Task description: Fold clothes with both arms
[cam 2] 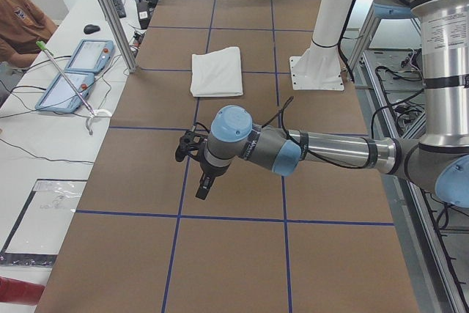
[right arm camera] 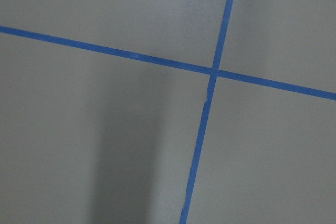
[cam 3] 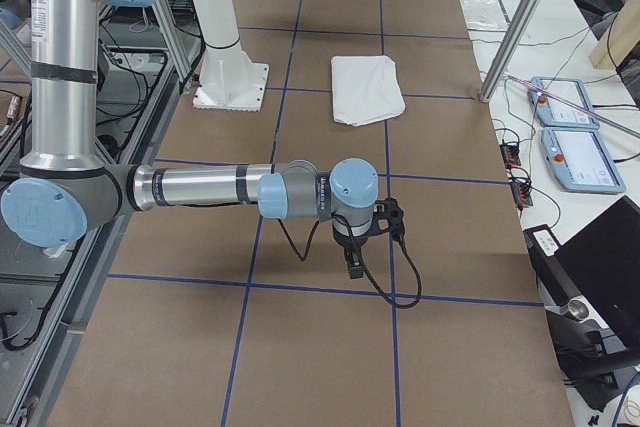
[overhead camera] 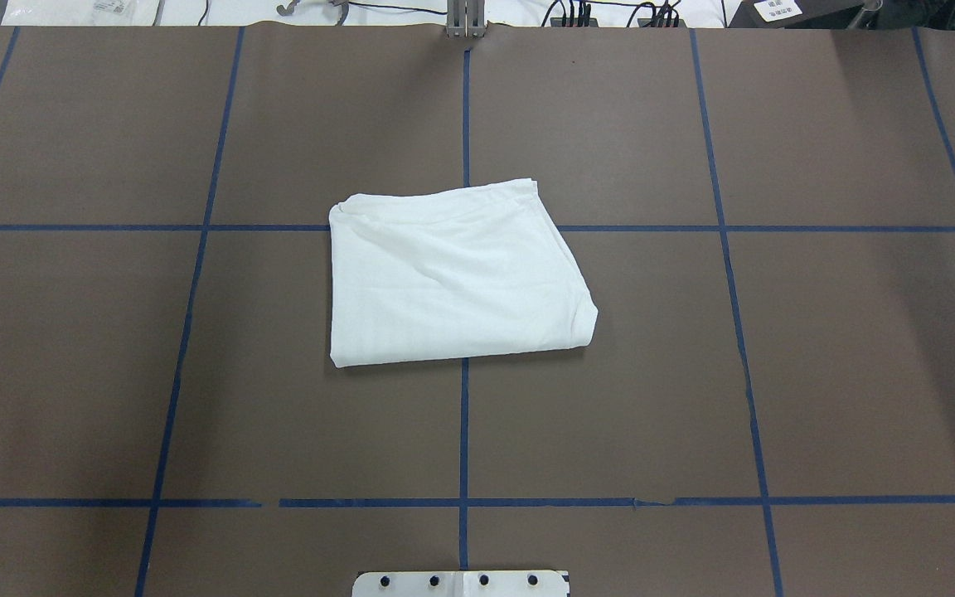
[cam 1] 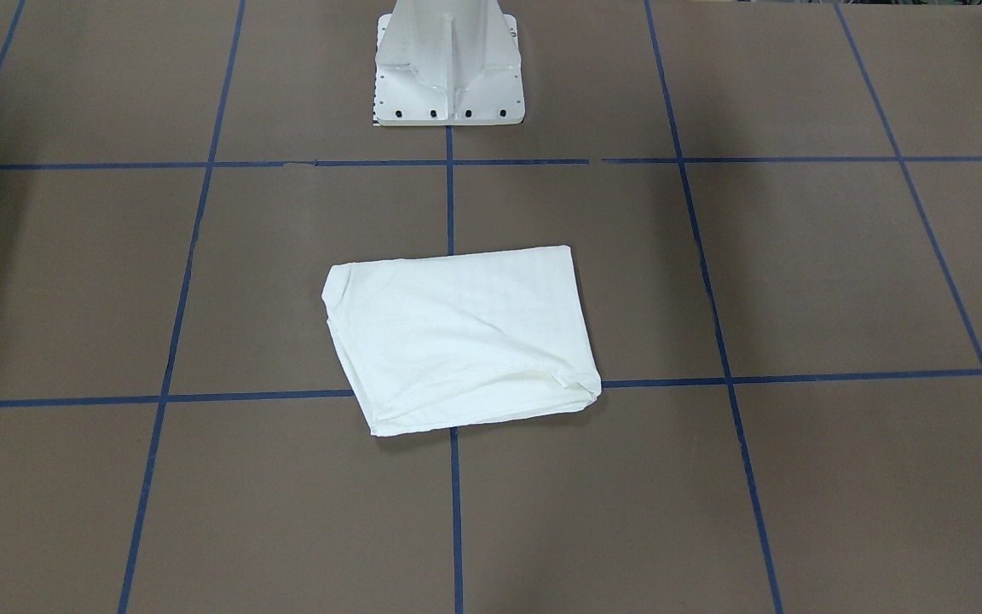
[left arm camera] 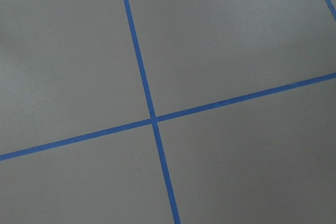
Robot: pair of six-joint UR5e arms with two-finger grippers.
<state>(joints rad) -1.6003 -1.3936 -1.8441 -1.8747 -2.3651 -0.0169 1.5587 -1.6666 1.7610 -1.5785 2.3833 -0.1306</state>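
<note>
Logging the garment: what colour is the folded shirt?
The shirt is plain white; overhead view shows it best.

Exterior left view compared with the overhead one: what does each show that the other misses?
Only the exterior left view shows the left arm stretched over the table, the white pedestal's column, two tablets on a side bench and a person's sleeve. Only the overhead view shows small breaks in the tape line nearest the robot. Both show the folded white shirt on the brown, blue-taped table.
</note>
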